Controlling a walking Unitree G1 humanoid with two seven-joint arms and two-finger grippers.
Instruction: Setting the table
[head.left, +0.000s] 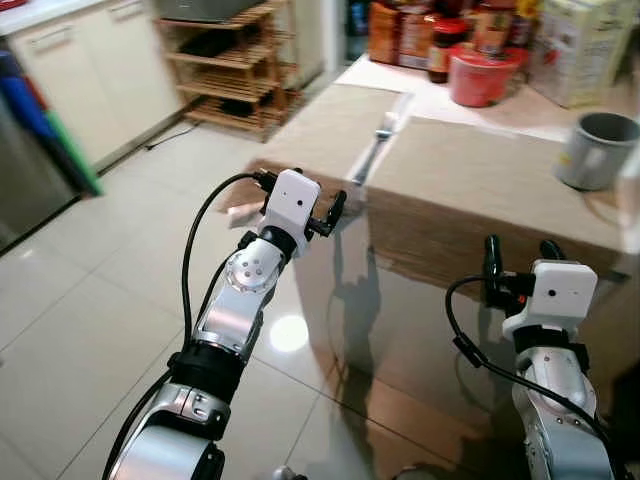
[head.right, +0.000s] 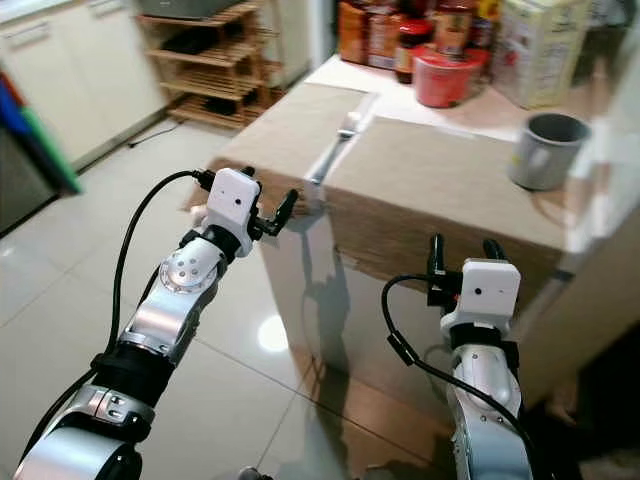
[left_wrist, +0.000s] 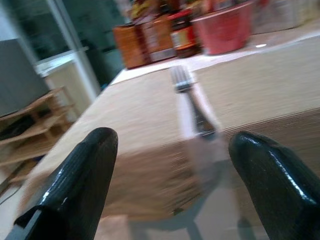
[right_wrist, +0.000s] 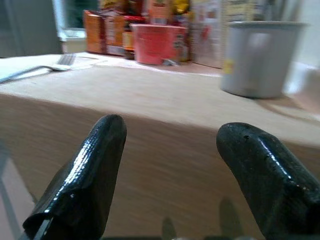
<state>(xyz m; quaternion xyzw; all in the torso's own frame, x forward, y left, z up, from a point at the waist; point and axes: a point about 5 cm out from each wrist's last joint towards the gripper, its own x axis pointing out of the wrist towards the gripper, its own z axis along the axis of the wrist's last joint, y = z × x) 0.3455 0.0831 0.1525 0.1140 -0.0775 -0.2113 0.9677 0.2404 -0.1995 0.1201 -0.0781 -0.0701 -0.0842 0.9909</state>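
Now bring your left gripper (head.left: 338, 212), fingers apart and empty, level toward the fork (head.left: 377, 142) lying between the two placemats on the tabletop (head.left: 330, 120); your right gripper (head.left: 520, 262) waits spread below the edge, near the grey cup (head.left: 598, 150).

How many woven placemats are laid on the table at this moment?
2. One placemat lies on the table's left part; the other placemat lies to its right under the grey cup. A fork rests in the gap between them. More could lie outside the frame.
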